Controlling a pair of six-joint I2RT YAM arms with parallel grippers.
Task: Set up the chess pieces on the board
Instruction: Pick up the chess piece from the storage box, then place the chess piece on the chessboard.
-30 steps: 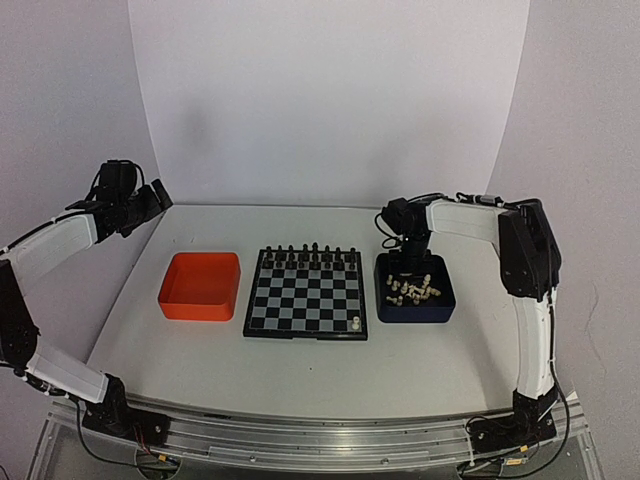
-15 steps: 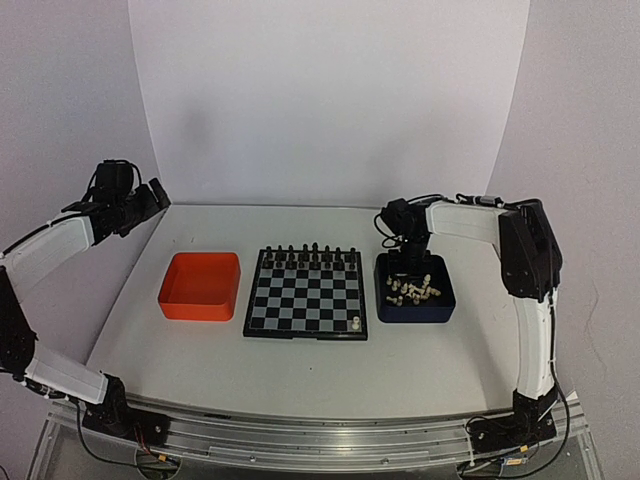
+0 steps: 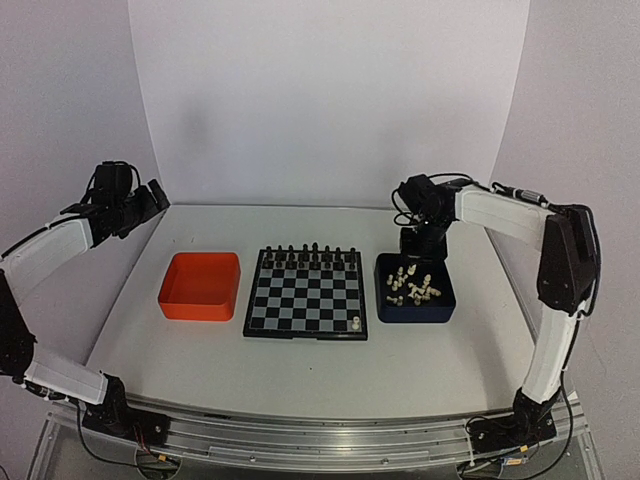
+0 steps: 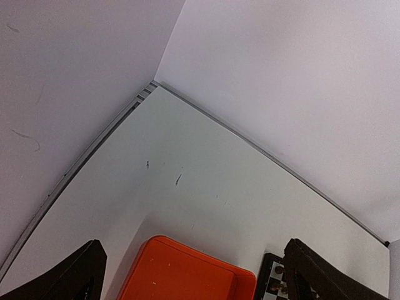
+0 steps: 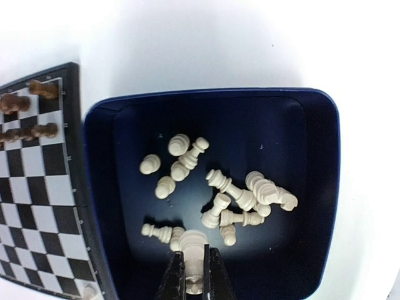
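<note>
Centre of the tabletop (image 3: pixel 300 365) holds the board (image 3: pixel 300 300). An orange tray (image 3: pixel 200 287) lies just beside it on the left and a blue tray (image 3: pixel 415 318) just beside it on the right. Dark pieces (image 3: pixel 305 257) stand in the board's two far rows. A corner piece (image 3: pixel 356 323), cream-white and upright, stands alone on the last square of the near row, at the board's right edge. The other squares are bare.

White pieces (image 5: pixel 265 189) lie in the blue tray, most of them tipped on their sides. A few are scattered toward the board side and a tighter cluster sits toward the other side, some of them touching.

The right tool (image 5: pixel 194 261) hangs above the far part of the blue tray, clear of the heap. Its two dark fingers (image 5: pixel 177 275) are pressed close and pinch a held piece (image 5: pixel 194 240). From the wrist camera this piece looks larger than the loose ones below it. It is cream-white with a rounded top, and its lower part is hidden between the fingers. Which kind of piece it is I cannot tell.

The left tool (image 3: pixel 152 197) is raised at the far left of the tabletop, well apart from the board and both trays. It is spread wide and holds nothing. In its wrist view the two fingertips (image 4: pixel 81 275) show at the lower corners. The orange tray's far rim and one corner of the board lie on the tabletop between them.
</note>
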